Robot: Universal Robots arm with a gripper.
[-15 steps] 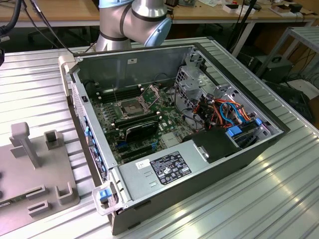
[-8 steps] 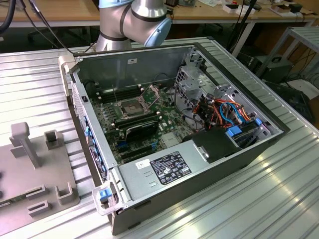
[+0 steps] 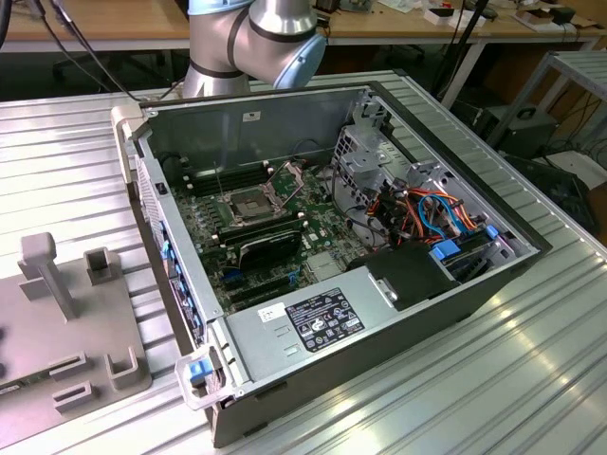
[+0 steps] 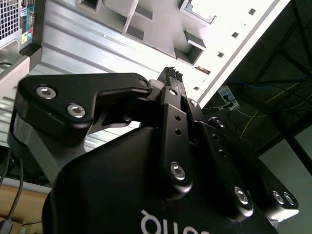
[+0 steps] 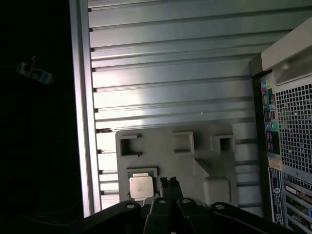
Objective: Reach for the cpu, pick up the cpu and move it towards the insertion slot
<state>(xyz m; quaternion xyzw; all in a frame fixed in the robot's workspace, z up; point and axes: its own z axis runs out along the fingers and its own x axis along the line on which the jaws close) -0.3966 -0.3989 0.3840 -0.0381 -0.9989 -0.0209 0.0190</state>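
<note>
**A:** where's the cpu (image 5: pixel 140 186) right now?

**B:** lying flat in a square recess of the grey fixture (image 5: pixel 168 158), first wrist view. gripper (image 5: pixel 169 183) hangs over that grey fixture, tips near the cpu, fingers pressed together, nothing in them

**A:** and the insertion slot (image 3: pixel 245 208)?

**B:** exterior view, inside the open case (image 3: pixel 237 123), well apart from the grey fixture

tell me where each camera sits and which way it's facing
Exterior view: off the arm, looking down into the open computer case with the insertion slot; an arm joint shows behind.
First wrist view: on the wrist, facing past the hand at the cpu on the grey fixture.
Second wrist view: on the wrist, looking along the hand's black body.
Shared: all three show the fixture and ribbed table.
</note>
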